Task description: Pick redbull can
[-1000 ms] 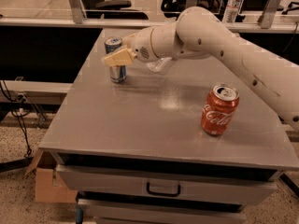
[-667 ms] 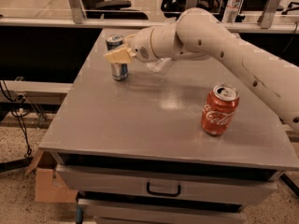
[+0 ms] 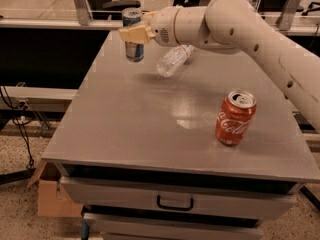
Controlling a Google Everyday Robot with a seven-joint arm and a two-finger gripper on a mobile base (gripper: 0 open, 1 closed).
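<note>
The redbull can (image 3: pixel 133 51), slim, blue and silver, is held upright in the air over the far left part of the grey table (image 3: pixel 150 129). My gripper (image 3: pixel 134 34), with tan fingers (image 3: pixel 131 34), is shut around the can's middle, reaching in from the right on the white arm (image 3: pixel 235 21). The can's silver top (image 3: pixel 132 15) shows above the fingers. A faint shadow lies on the table below and to the right of it.
A clear plastic water bottle (image 3: pixel 172 60) lies on its side just right of the held can. A red Coca-Cola can (image 3: pixel 235 118) stands at the right front. Drawers (image 3: pixel 175 202) sit under the table; a cardboard box (image 3: pixel 55 196) is on the floor at left.
The gripper has lifted the redbull can off the table; it now hangs higher, with the water bottle showing below the arm.
</note>
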